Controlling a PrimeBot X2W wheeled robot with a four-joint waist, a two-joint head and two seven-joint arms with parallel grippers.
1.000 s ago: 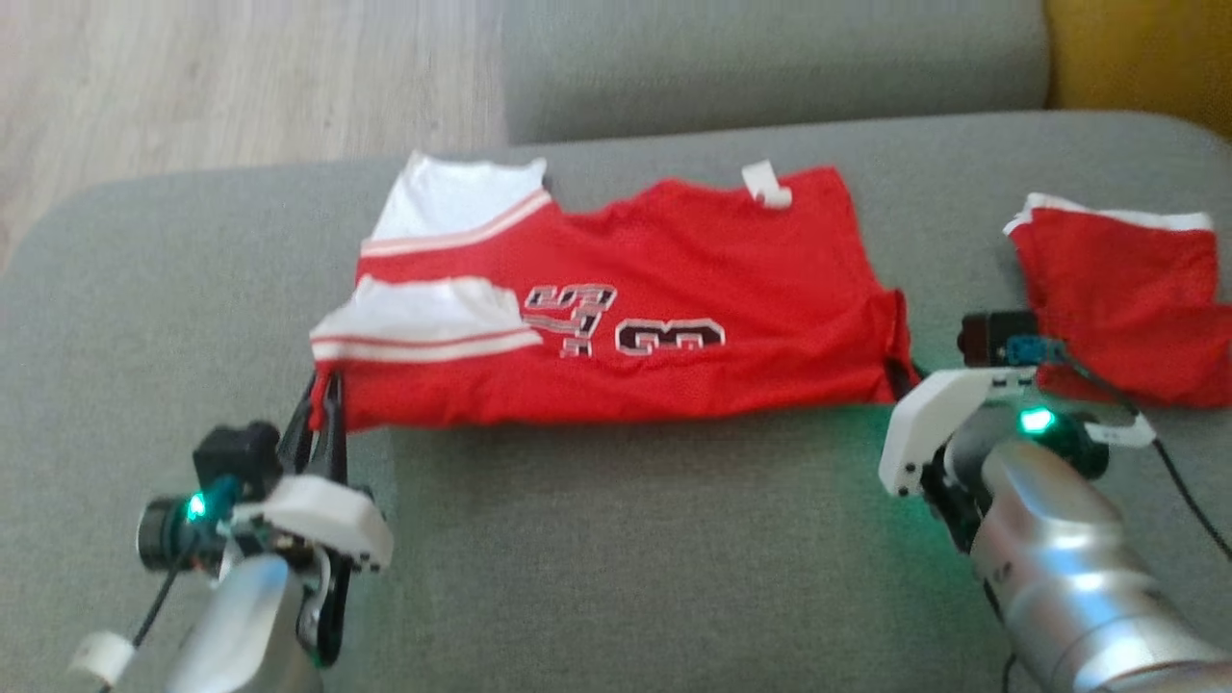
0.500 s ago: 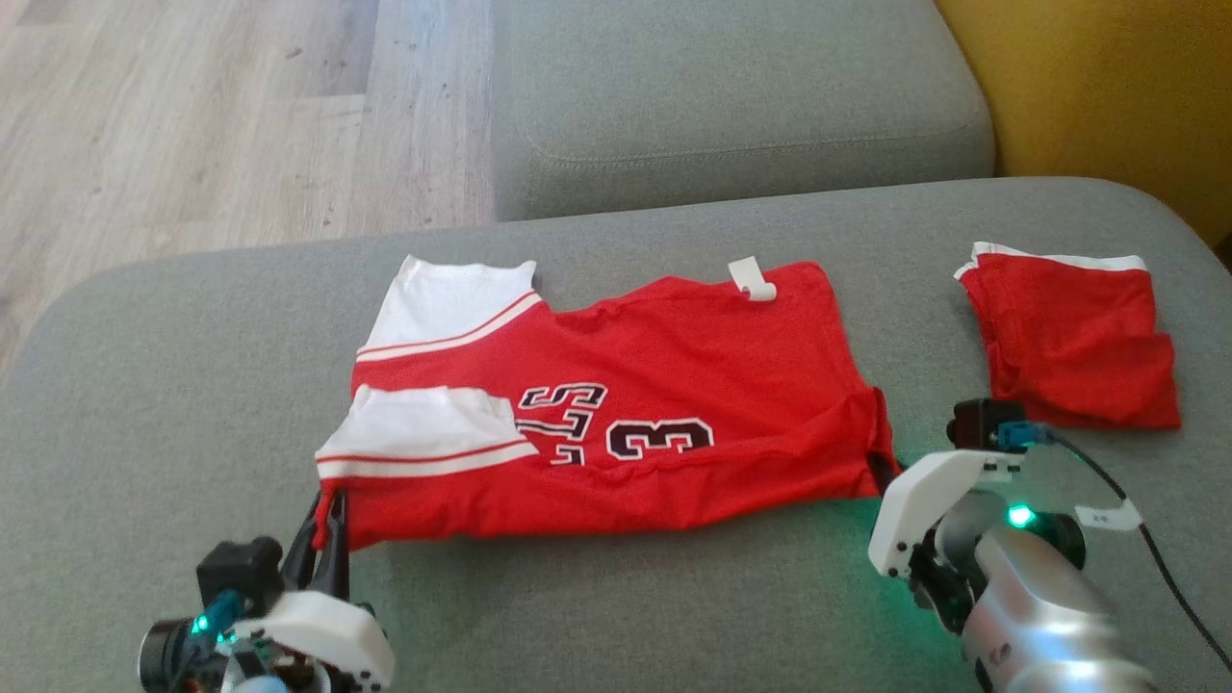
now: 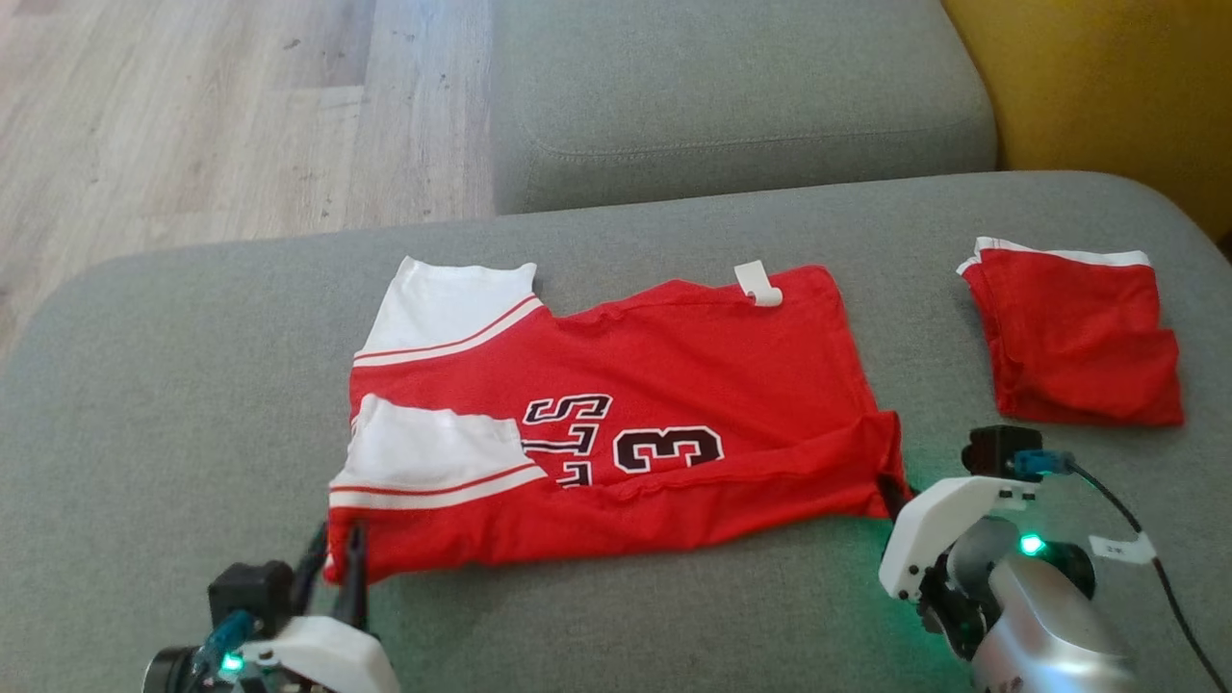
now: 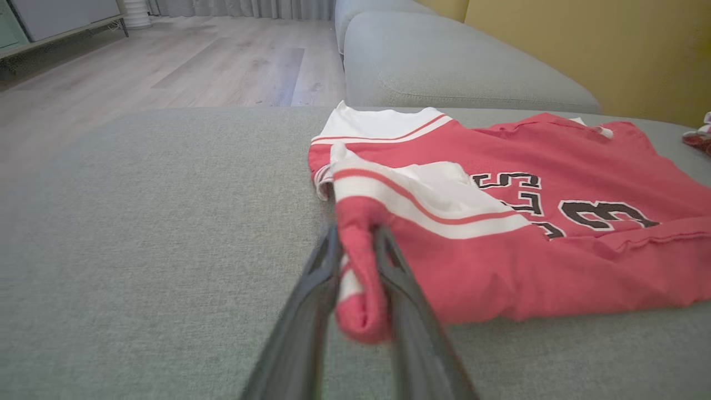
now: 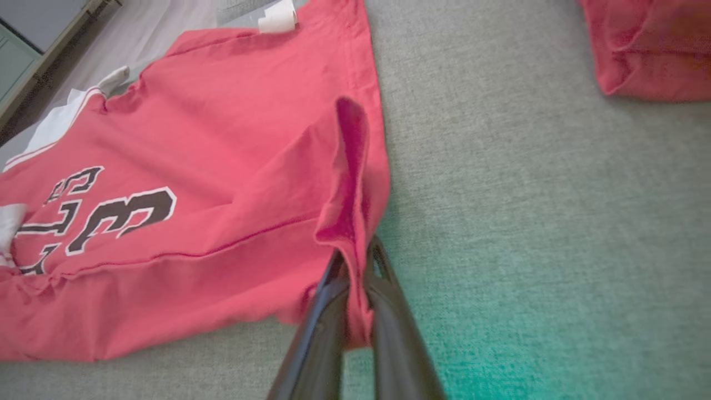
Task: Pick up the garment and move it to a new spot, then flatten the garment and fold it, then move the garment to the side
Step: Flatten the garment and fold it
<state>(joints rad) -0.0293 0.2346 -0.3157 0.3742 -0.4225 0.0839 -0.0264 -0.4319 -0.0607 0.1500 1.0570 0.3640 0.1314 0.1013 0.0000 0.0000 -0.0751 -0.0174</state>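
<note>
Start at your left: the left tool (image 3: 339, 568) sits at the near-left corner of the jersey (image 3: 674, 404), its two dark fingers closed tight on a bunched fold of red cloth just below the white, red-striped sleeve (image 3: 433, 460). In the left wrist view you can see that pinch plainly, the cloth (image 4: 355, 278) squeezed between the fingers and bulging out below them.

The jersey itself lies spread on the grey sofa cushion (image 3: 144, 385), long axis running left to right across your front, number face up, its far edge toward the back cushion (image 3: 731, 96). Its near hem is the edge strung between your two tools, and both arms reach it from the near side, fingers pointing away from you.

At the near-right corner the right tool (image 3: 893, 493) is likewise closed on cloth; the right wrist view shows a raised ridge of red hem (image 5: 350, 222) clamped between the fingers. Neither arm is nearer; each holds its own corner.

Well apart on the right lies a second red garment (image 3: 1073, 337), already folded. I judge the coming move a release of the near hem, both corners left where they lie.
</note>
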